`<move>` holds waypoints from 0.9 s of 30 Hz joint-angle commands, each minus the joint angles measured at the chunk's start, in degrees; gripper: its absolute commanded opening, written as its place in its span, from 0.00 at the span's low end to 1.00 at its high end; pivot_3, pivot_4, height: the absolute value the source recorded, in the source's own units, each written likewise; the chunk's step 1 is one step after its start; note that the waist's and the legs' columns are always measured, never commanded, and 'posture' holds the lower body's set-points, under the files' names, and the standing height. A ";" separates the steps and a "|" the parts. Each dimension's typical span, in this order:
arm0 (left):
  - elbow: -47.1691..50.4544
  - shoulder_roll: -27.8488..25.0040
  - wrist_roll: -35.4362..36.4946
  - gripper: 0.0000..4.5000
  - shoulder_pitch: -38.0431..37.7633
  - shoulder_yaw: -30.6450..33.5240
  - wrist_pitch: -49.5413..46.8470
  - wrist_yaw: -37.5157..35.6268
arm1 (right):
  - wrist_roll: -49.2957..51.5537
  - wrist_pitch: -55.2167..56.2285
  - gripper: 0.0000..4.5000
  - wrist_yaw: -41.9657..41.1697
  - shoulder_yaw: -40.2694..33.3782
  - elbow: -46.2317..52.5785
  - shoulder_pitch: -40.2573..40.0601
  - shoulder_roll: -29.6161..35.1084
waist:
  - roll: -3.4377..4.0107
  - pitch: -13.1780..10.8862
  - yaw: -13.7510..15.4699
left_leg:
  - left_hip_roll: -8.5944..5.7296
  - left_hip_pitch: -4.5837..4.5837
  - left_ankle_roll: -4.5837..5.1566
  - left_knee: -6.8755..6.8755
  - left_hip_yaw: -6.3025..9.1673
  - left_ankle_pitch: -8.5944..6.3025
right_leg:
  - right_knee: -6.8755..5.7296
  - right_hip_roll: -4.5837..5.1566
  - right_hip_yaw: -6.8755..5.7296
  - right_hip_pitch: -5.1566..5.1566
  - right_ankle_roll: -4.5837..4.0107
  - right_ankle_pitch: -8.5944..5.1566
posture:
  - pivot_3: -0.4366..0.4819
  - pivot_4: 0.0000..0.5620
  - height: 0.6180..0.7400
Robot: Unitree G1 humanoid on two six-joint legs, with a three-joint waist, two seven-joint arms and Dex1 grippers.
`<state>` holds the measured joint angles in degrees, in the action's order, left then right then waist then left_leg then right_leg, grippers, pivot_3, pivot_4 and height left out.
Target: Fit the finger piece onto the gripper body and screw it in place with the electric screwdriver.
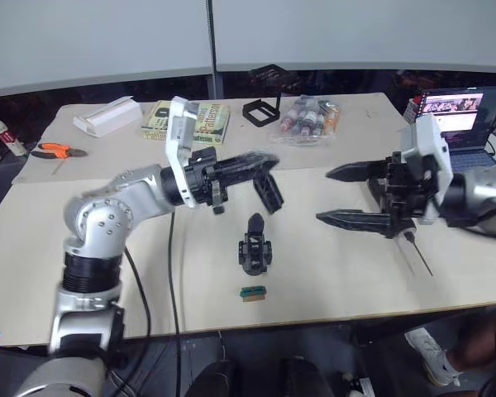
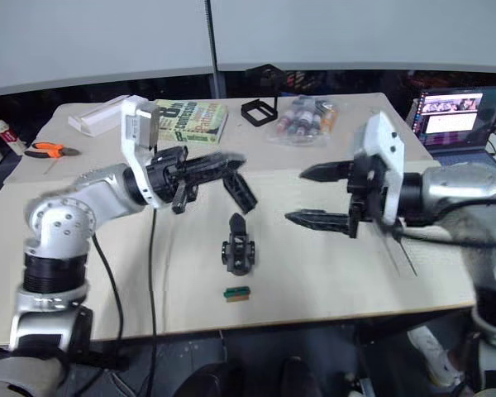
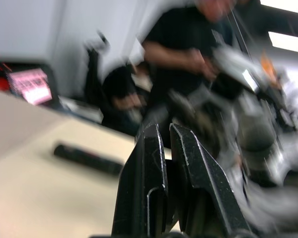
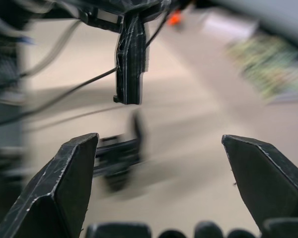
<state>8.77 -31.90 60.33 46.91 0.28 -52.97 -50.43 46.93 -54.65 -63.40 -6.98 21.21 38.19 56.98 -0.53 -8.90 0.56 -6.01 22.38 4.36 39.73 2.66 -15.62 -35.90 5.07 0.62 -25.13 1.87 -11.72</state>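
Beige tabletop (image 1: 331,281) spreads out wide under both my arms. My left gripper (image 1: 260,165) hangs above the middle of it, squeezed tight on the finger piece (image 1: 269,192). That little black wedge sticks out from my fingertips and points down at a slant. In my right wrist view the finger piece (image 4: 130,59) dangles in the air, in front of my spread fingers (image 4: 64,188).

My right gripper (image 1: 343,194) floats over the table too, well apart from my left one. Its two black fingers are spread wide with nothing between them.

Black and chunky, the gripper body (image 1: 255,246) sits on the table below and a bit in front of my left gripper, between my two hands. One pointed finger sticks up from it. It touches neither hand.

Long and black, the electric screwdriver (image 3: 87,158) lies flat on the table, past my left fingertips in the left wrist view.

A tiny green block (image 1: 253,293) rests near the gripper body, closer to me.
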 commanded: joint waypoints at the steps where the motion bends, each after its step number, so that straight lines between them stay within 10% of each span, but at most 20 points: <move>1: 1.04 -1.65 -1.91 0.00 2.85 -3.33 -1.39 -6.53 | 7.65 -9.76 0.99 -2.00 2.08 1.23 2.35 1.89 | -0.01 0.00 0.04 | 0.00 0.00 0.01 0.00 0.00 -0.01 | 0.01 0.04 0.00 0.00 0.00 0.00 | 0.48 0.27 1.00; 18: 2.20 2.05 -4.96 0.00 4.76 -5.62 -5.73 -5.56 | 14.50 -18.38 0.99 12.72 5.02 2.80 7.21 -10.91 | -0.02 -0.01 0.13 | -0.06 0.28 0.00 0.11 0.01 0.00 | -0.06 0.15 -0.04 -0.24 0.02 0.02 | 0.48 0.27 1.00; 27: 3.28 3.23 -4.91 0.00 4.11 -5.09 -6.86 -4.29 | 13.16 -17.34 0.36 12.76 6.59 3.04 6.62 -11.27 | -0.02 -0.01 0.12 | -0.06 0.28 0.00 0.11 0.01 0.00 | -0.08 0.14 -0.04 -0.25 0.02 0.01 | 0.48 0.27 1.00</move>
<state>10.40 -28.80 55.09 50.73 -5.84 -60.06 -54.75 59.75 -73.75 -50.52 0.03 22.96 44.03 45.85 -0.55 -8.91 0.68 -6.07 22.67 4.36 39.84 2.67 -15.62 -35.98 5.22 0.58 -25.38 1.89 -11.70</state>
